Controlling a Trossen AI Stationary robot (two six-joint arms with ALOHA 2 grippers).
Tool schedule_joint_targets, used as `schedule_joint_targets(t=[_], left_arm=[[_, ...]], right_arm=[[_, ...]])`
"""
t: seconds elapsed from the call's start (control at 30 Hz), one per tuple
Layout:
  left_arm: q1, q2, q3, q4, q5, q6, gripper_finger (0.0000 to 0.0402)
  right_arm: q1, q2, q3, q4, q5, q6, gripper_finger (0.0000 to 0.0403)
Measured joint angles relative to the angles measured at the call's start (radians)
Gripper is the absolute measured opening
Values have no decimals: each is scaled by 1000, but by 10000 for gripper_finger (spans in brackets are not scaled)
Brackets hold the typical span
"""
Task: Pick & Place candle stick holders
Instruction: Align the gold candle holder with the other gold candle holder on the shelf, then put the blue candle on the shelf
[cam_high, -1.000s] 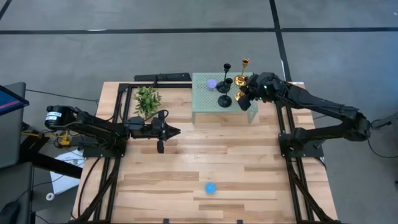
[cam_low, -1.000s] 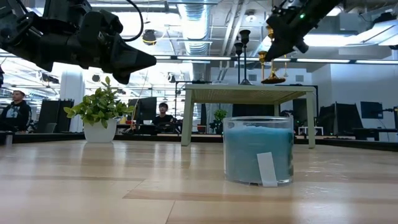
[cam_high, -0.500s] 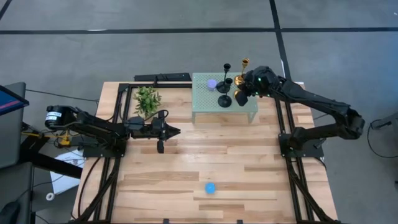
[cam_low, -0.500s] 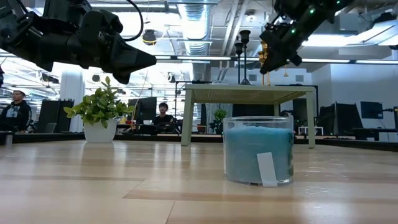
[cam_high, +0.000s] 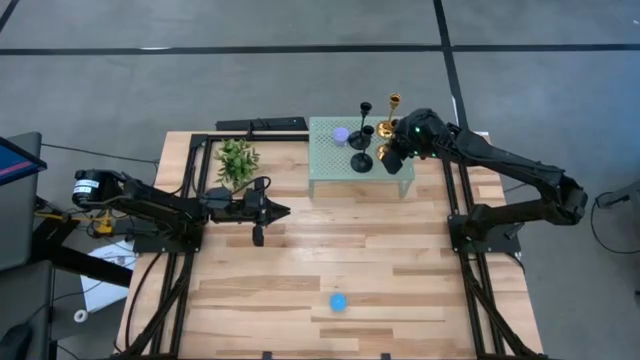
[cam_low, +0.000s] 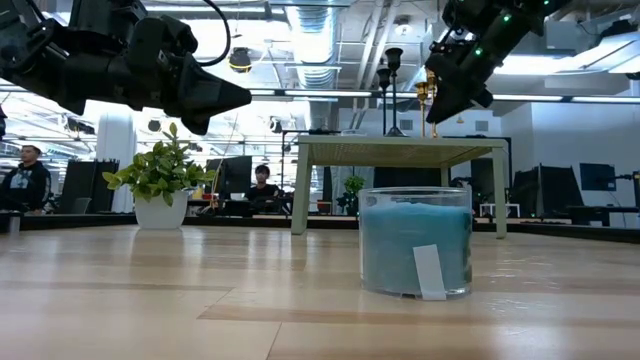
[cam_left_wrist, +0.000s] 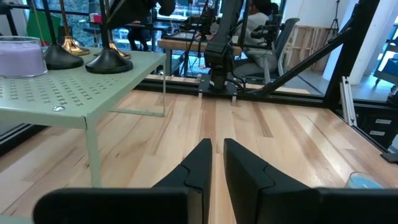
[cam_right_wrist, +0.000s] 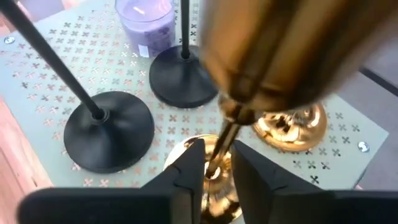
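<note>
Since one second ago, the right gripper (cam_high: 391, 152) has lowered a little over the right part of the small green stand (cam_high: 325, 168), carrying a gold candlestick holder (cam_right_wrist: 214, 163) along. That holder now stands with its base on the stand's perforated top. In the right wrist view the jaws sit either side of its slim stem with a small gap showing, so they appear slightly parted rather than clamped.

A second gold candlestick holder (cam_right_wrist: 291, 127) stands just beside the first. Two black candlestick holders (cam_right_wrist: 109, 137) (cam_right_wrist: 184, 76) also stand upright on the stand, near a purple candle jar (cam_right_wrist: 147, 23) at its back.

Left gripper (cam_high: 283, 211) hangs over the wooden surface (cam_high: 380, 270), just left of the stand and well apart from the holders. Its jaws are nearly closed, with a narrow slit between them, and hold nothing.

Also on the surface: a potted plant (cam_high: 236, 161) near the left arm, and a blue candle jar (cam_low: 415, 240) at the front, well apart from the stand.

People sit in the room beyond.
</note>
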Motion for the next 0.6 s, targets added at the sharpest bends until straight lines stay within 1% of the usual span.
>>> schedule_joint_targets(t=[0.17,0.23,0.3,0.43,0.53,0.6], left_arm=[[0,0,0,0,0,0,42],[0,0,0,0,0,0,42],[0,0,0,0,0,0,42],[0,0,0,0,0,0,42],[0,0,0,0,0,0,42],[0,0,0,0,0,0,42]], right_arm=[[0,0,1,-15,0,0,99],[0,0,18,-59,0,-1,109],[4,0,50,-124,1,-5,118],[30,0,132,-312,2,-1,131],[70,-2,186,-441,-1,38,133],[110,-9,197,-498,-4,69,130]])
